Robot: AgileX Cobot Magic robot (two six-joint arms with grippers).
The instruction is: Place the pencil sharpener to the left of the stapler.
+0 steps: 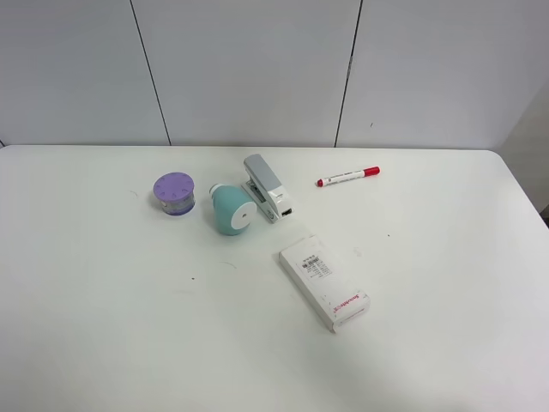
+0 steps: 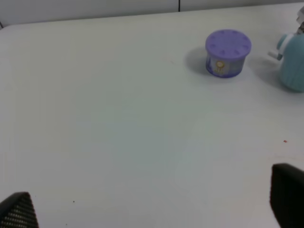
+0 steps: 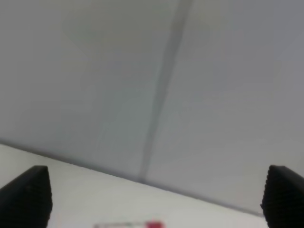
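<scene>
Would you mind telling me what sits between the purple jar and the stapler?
The pencil sharpener lies between the purple jar and stapler, in the exterior high view.

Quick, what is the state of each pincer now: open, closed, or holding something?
Left pincer: open, holding nothing, above bare table.
Right pincer: open, holding nothing, facing the wall.

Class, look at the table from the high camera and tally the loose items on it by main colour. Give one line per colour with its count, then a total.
Purple: 1, the round jar
Teal: 1, the pencil sharpener
Grey-white: 1, the stapler
White: 1, the flat box
White with red cap: 1, the marker
Total: 5
</scene>
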